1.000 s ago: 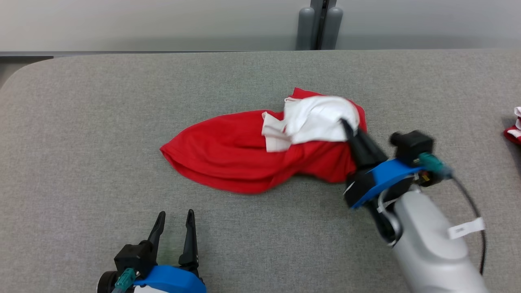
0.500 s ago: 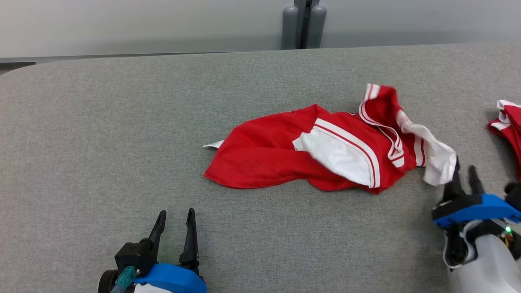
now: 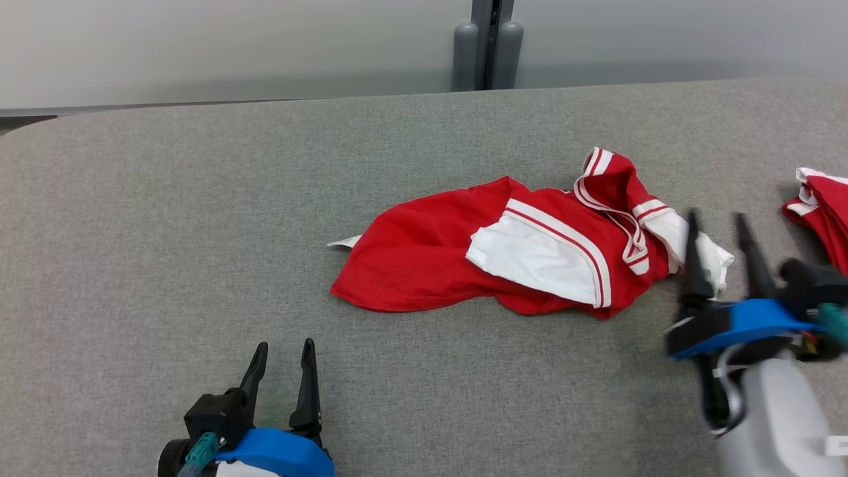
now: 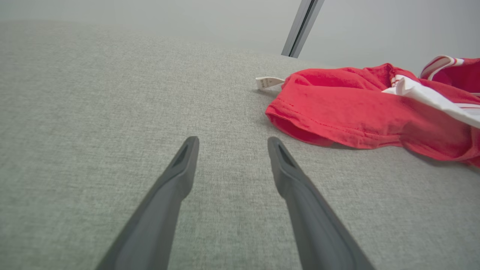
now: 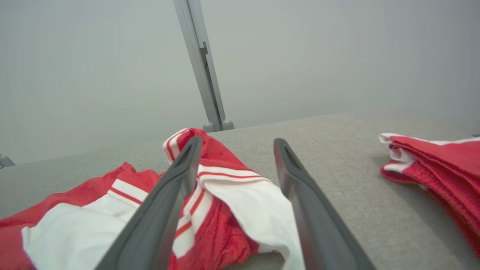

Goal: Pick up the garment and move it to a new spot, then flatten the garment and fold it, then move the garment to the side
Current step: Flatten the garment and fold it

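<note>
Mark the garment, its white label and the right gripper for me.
garment [image 3: 411, 265], head view, on the red body panel.
white label [image 4: 268, 81], left wrist view, on the middle of the tag.
right gripper [image 3: 715, 222], head view, midway between its open fingertips.

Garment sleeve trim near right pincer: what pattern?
White with red stripes on the red garment; right wrist view shows it best.

Red, white-striped garment [image 3: 464, 258]; grey table [image 3: 165, 232]
</note>
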### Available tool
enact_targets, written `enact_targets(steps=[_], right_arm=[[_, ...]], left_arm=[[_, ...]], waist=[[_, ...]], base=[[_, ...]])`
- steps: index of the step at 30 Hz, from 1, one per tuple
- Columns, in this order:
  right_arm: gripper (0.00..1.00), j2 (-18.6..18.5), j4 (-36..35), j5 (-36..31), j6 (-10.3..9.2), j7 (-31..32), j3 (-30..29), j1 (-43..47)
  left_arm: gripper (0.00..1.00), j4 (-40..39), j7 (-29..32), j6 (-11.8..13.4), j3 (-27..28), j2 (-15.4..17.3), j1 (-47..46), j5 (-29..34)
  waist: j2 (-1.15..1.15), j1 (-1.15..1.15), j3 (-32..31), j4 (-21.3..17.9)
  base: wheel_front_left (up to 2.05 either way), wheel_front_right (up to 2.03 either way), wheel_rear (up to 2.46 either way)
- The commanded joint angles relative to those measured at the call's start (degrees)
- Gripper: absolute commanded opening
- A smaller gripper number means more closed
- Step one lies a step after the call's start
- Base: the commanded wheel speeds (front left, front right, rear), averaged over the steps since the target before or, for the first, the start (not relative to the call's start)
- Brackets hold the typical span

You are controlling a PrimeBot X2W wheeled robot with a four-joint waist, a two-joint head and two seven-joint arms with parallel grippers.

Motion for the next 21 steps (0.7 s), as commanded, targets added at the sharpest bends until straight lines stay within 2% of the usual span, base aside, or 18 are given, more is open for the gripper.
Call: enact_targets(steps=[1, 5, 8, 11, 21], right_arm=[[1.0, 0.1, -2.8, -0.7, 0.0, -0.2, 5.1, 1.5], [1.0, 0.0, -6.2, -3.7, -0.01, -0.2, 16.3, 3.2], [1.0, -0.1, -5.7, -6.3, -0.01, -0.2, 20.6, 4.3], [1.0, -0.3, -4.1, -8.5, -0.01, -0.2, 22.1, 5.5], [1.0, -2.2, -2.1, -14.8, 0.0, -0.2, 18.8, 9.8]], left_arm=[[1.0, 0.1, -0.2, -0.1, 0.0, 0.0, -0.6, -0.3], [1.0, 0.4, -0.2, 0.0, -0.7, 0.0, 0.0, -1.1], [1.0, 0.5, -0.2, 0.2, -1.0, 0.0, 0.3, -1.4], [1.0, 0.6, -0.2, 0.3, -1.1, 0.0, 0.8, -1.9], [1.0, 0.9, -0.2, 0.1, -0.6, 0.0, 1.9, -1.9]], waist=[[0.0, 0.0, -0.1, 0.1], [0.0, 0.0, -0.3, 0.7], [0.0, 0.0, -0.7, 1.2], [0.0, 0.0, -1.0, 1.5], [0.0, 0.0, -1.7, 1.2]], base=[[0.0, 0.0, 0.0], [0.0, 0.0, 0.0], [0.0, 0.0, 0.0], [0.0, 0.0, 0.0], [0.0, 0.0, 0.0]])
